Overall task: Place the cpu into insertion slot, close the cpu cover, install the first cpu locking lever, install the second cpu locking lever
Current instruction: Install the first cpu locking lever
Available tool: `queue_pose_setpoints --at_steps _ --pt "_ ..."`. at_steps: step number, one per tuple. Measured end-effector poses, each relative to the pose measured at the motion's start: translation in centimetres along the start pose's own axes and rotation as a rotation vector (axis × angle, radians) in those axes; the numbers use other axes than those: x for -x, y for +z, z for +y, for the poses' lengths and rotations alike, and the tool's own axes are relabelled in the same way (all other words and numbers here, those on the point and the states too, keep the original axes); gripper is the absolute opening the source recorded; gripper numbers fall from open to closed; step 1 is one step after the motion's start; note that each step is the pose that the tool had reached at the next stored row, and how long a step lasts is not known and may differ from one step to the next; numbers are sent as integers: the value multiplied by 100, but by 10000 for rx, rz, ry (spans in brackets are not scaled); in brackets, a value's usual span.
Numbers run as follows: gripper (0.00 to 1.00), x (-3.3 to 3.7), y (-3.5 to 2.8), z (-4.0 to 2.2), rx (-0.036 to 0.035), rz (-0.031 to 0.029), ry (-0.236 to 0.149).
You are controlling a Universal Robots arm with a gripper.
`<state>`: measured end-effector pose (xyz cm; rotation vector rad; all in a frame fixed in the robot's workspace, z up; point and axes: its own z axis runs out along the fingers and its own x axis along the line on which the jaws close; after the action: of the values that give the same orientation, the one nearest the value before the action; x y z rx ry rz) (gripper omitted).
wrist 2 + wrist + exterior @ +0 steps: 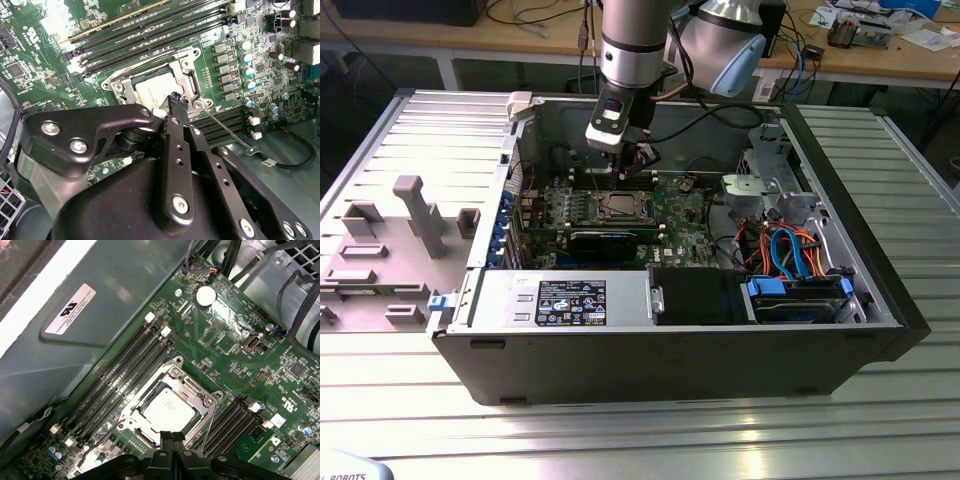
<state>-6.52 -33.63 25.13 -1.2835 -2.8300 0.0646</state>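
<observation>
The cpu [167,407] [152,89] lies flat in the insertion slot [620,207] on the green board, its silver top showing in both wrist views. The cpu cover [176,374] [184,64] lies down around it as a metal frame. A thin locking lever [212,415] [227,129] runs along one side of the socket, and its hooked end stands away from the frame. My gripper [172,436] [177,100] [638,165] hangs just above the socket's edge, with its black fingertips pressed together and nothing between them.
Long memory slots [120,375] flank the socket on both sides. The case's metal wall [710,125] rises close behind the board. Drive bays with orange and blue cables [790,250] fill the exterior view's right, and a power supply [565,300] sits at the front.
</observation>
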Motion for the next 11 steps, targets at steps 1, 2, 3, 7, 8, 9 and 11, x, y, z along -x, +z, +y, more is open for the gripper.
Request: queue_pose_setpoints --at_steps 1,2,3,7,8,9,11 --pt "11 0 0 0 0 -1 -20" --pt "11 0 0 0 -3 -12 -224" --pt "11 0 0 0 -4 -17 -327" --pt "11 0 0 0 -9 -35 -686" --pt "11 0 0 0 -9 -36 -698" --pt "11 0 0 0 -9 -37 -714" --pt "11 0 0 0 -9 -38 -744"
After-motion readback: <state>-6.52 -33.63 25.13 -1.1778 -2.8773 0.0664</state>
